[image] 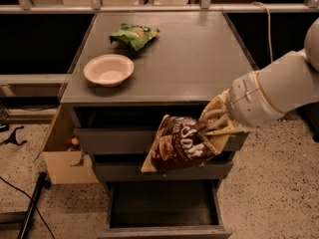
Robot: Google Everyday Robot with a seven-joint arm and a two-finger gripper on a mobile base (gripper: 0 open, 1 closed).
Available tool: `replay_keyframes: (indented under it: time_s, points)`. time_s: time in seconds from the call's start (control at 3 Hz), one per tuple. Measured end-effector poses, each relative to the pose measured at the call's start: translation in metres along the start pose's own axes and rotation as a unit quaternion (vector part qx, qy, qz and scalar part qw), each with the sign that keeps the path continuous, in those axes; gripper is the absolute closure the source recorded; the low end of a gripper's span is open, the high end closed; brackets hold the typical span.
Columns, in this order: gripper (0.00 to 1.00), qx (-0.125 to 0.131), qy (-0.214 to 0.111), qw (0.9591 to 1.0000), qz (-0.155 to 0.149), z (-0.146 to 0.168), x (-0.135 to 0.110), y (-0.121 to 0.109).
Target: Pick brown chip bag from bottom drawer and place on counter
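My gripper [212,126] is shut on the right end of the brown chip bag [177,144], a crinkly dark-brown foil bag with tan ends and white lettering. The bag hangs in the air in front of the two upper drawer fronts, below the counter's front edge. The bottom drawer [164,208] is pulled open below it, its dark inside showing nothing. The counter [194,59] is the flat grey-brown top of the cabinet, above and behind the bag. My white arm reaches in from the right.
A white bowl [108,69] stands on the counter's front left. A green bag [134,35] lies behind it at the back. A cardboard box [62,156] sits on the floor left of the cabinet. A metal rail runs along the back.
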State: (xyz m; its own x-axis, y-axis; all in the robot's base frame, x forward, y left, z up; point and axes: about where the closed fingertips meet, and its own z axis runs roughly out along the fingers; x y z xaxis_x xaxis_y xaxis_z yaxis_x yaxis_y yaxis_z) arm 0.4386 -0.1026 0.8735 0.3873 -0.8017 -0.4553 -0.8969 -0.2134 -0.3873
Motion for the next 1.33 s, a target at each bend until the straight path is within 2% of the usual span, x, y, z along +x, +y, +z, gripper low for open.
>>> replay_keyframes:
  time_s: [0.33,1.0,1.33]
  points:
    - [1.00,0.000,-0.005,1.0000,0.000,-0.005,-0.004,-0.004]
    - [1.00,0.010,0.004,0.9998,0.019,-0.056,-0.022,-0.036]
    - [1.00,0.046,0.024,0.9978,0.042,-0.108,-0.020,-0.075]
